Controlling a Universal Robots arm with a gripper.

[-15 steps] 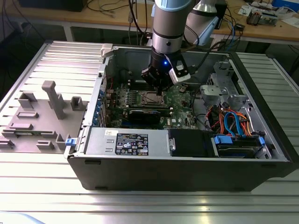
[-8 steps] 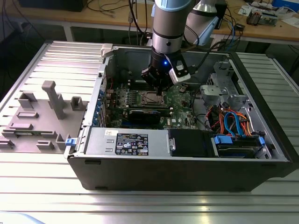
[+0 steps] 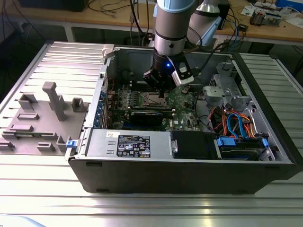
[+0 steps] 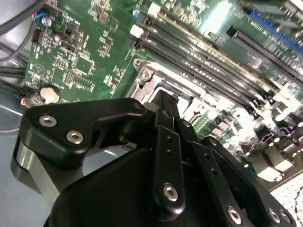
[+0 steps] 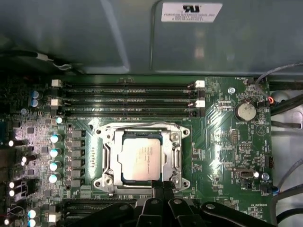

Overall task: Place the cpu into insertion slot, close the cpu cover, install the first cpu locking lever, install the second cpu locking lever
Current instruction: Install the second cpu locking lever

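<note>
The arm's black gripper (image 3: 163,90) is hanging inside an open grey steel computer case (image 3: 189,165) that is lying on a ribbed aluminium table (image 3: 57,189), its tip just above the green motherboard (image 3: 182,101) in the exterior view; in the first wrist view the cpu (image 5: 140,159), a flat square chip with a dull silver-grey metal top, is sitting in the insertion slot (image 5: 109,182), and the cpu cover (image 5: 176,156), a thin silvery frame with a large central cut-out, is lying flat around it, its rails bordering the chip's edges; the matte black fingers (image 5: 163,187) are showing pressed together into one narrow point with nothing between them, the tip touching or just over the socket frame's near edge, which of the two I cannot tell; in the second wrist view the same closed fingers (image 4: 163,111) are reaching down to the shiny socket rim (image 4: 147,78); long dark memory slots (image 5: 128,97) with white end clips are running parallel just beside the socket; a round silver coin battery (image 5: 245,111) is sitting well apart on the glossy green board; in the exterior view orange and blue cables (image 3: 234,125) are curling at the case's right end.
</note>
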